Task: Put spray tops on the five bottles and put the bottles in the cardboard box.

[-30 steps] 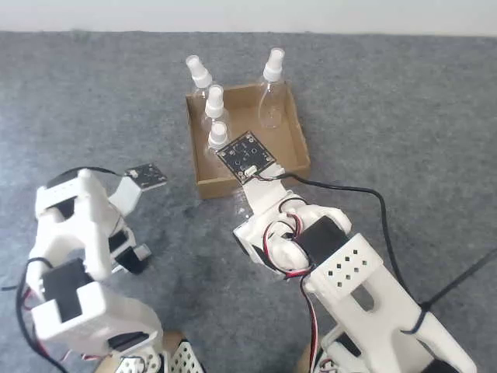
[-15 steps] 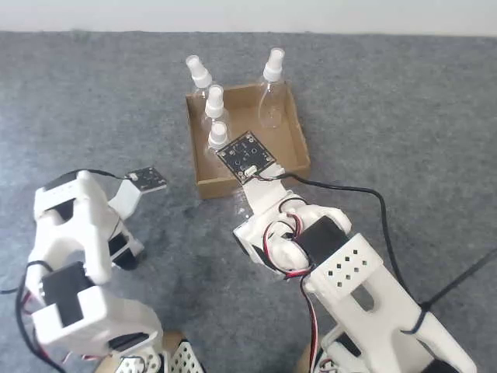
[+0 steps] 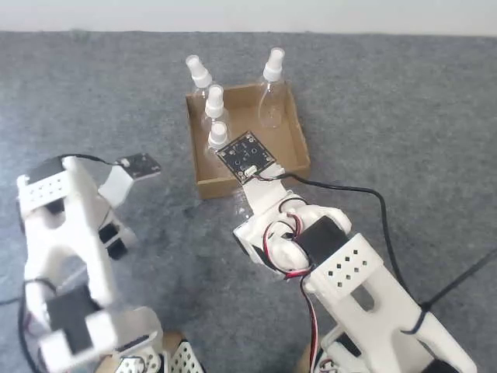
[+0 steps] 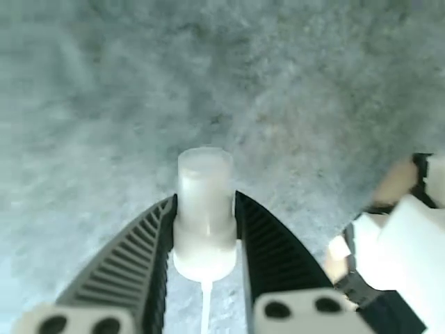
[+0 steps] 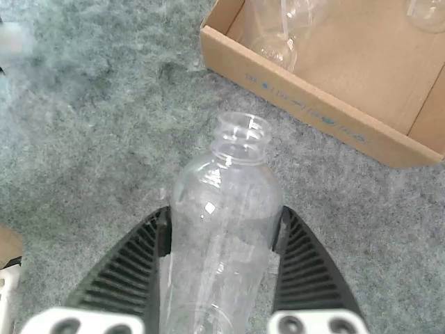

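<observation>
My left gripper [image 4: 205, 202] is shut on a white spray top [image 4: 205, 219], held above the grey carpet. The left arm [image 3: 70, 225] stands raised at the table's left side in the high view. My right gripper [image 5: 224, 216] is shut on a clear bottle [image 5: 226, 188] with an open neck, just in front of the cardboard box [image 5: 334, 97]. In the high view the right arm's wrist [image 3: 268, 206] covers that bottle, at the front edge of the cardboard box [image 3: 299, 148]. Several capped bottles, such as one bottle [image 3: 272, 85], stand in or at the box.
Grey carpet [image 3: 404, 116] covers the whole table, with open floor to the right of the box and at far left. A black cable [image 3: 380, 217] trails from the right arm. A white arm part [image 4: 410, 236] lies close beside the left gripper.
The left arm has lifted and swung to the left with the spray top in its gripper. The right arm and the bottles in the box have not moved.
</observation>
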